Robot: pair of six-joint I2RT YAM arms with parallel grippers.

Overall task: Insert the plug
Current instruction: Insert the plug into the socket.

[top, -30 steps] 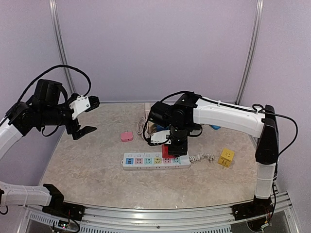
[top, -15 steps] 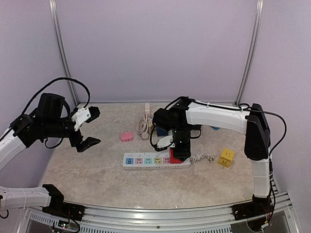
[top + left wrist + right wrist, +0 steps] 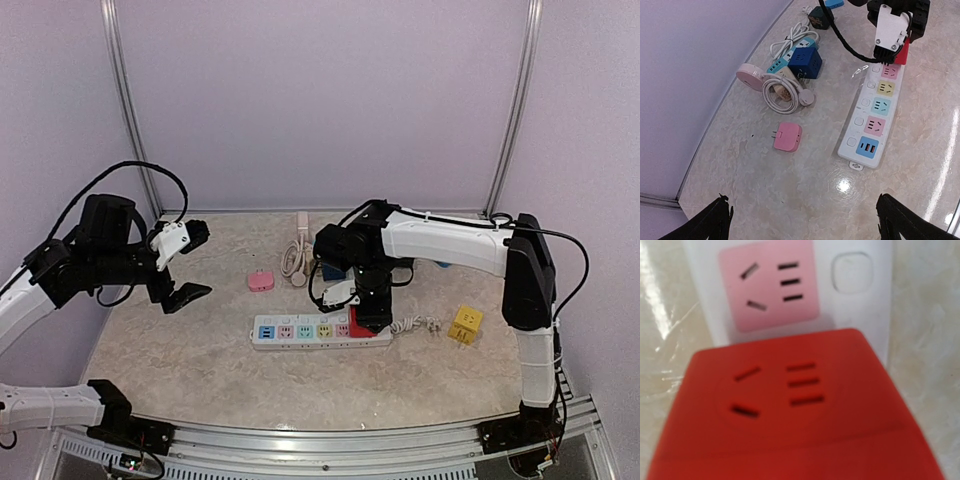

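We see pale lilac walls [image 3: 320, 100] on 3 sides, with 2 upright metal posts [image 3: 123, 100] at the back corners. The table [image 3: 200, 370] has a beige marbled top showing a bright glare [image 3: 842, 186], and a ribbed aluminium rail [image 3: 330, 442] runs along its near edge.

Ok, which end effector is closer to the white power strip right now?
Right. The right end effector is at the right end of the power strip, holding the red plug; the left end effector hovers open, well off to its left.
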